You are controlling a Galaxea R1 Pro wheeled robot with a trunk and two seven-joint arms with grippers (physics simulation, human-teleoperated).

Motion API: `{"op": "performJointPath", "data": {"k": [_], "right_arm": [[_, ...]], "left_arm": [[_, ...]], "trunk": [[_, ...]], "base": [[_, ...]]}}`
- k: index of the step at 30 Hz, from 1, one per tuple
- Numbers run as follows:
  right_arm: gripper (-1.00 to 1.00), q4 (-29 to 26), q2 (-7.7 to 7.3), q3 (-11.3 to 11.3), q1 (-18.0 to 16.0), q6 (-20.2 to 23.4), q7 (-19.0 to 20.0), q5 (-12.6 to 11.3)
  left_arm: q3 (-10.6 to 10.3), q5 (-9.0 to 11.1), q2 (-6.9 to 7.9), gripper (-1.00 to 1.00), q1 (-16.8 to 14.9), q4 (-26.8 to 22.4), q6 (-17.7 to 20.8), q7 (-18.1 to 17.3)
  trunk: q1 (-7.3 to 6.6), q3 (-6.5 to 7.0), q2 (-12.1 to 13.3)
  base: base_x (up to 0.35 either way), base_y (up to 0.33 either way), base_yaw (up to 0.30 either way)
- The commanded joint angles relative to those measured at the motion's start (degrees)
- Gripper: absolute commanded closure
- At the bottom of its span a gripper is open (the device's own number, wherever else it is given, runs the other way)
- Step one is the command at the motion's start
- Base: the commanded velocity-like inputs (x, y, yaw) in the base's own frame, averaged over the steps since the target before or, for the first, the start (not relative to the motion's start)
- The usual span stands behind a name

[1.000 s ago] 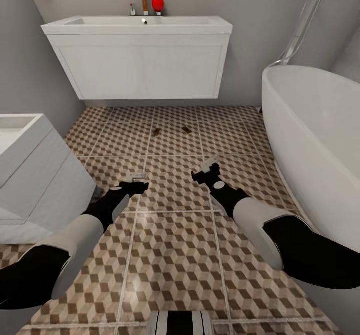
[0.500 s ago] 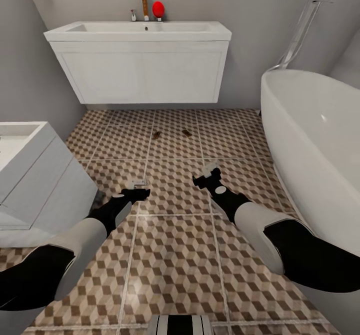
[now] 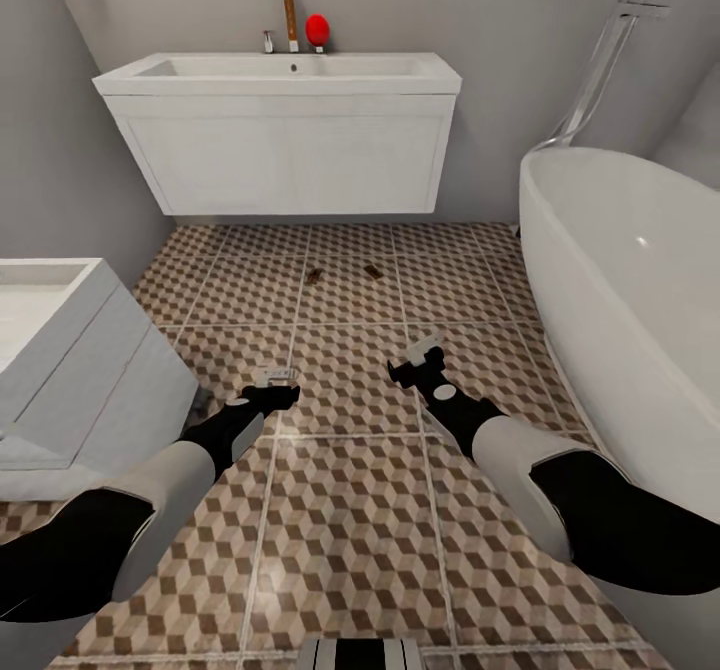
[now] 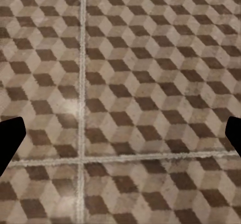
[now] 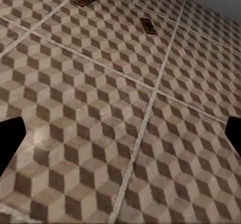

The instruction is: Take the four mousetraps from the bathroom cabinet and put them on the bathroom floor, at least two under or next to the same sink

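Brown mousetraps (image 3: 315, 276) (image 3: 373, 271) on floor — well ahead of right end effector (image 3: 418, 354).

The bathroom floor (image 3: 350, 510) is tile printed with brown, beige and cream cubes, satin with a soft pale sheen, and its grout lines look matt. Two mousetraps (image 3: 314, 276) (image 3: 373, 271) look like small brown wooden boards with dark parts. The sink (image 3: 290, 75) and its vanity front are plain white and smooth, nearly matt. The bathtub (image 3: 620, 280) is glossy white with a small highlight. The tap (image 3: 286, 0) looks like polished metal. Walls are flat matt grey. Both arms wear smooth white and black shells.
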Motion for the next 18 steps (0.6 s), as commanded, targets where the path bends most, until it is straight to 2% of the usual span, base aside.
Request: {"op": "performJointPath", "data": {"k": [1, 9, 18], "right_arm": [[-1.00, 0.10, 0.02, 0.08, 0.07, -0.12, -0.45, 0.60], [-1.00, 0.10, -0.09, 0.08, 0.46, -1.14, -0.44, 0.60], [-1.00, 0.10, -0.70, 0.08, 1.98, -2.40, -0.44, 0.52]], "left_arm": [[-0.47, 0.54, 0.02, -1.00, -0.01, 0.00, 0.20, 0.23], [-0.48, 0.54, 0.01, -1.00, -0.01, 1.21, -0.37, 0.19], [-0.49, 0.50, -0.94, -1.00, 0.19, 6.78, -4.31, 0.14]], "trunk": [[-0.23, 0.15, 0.40], [-1.99, 1.58, 3.61], [-3.97, 3.20, 7.22]], "base": [[0.000, 0.000, 0.000], [0.000, 0.000, 0.000], [0.000, 0.000, 0.000]]}}
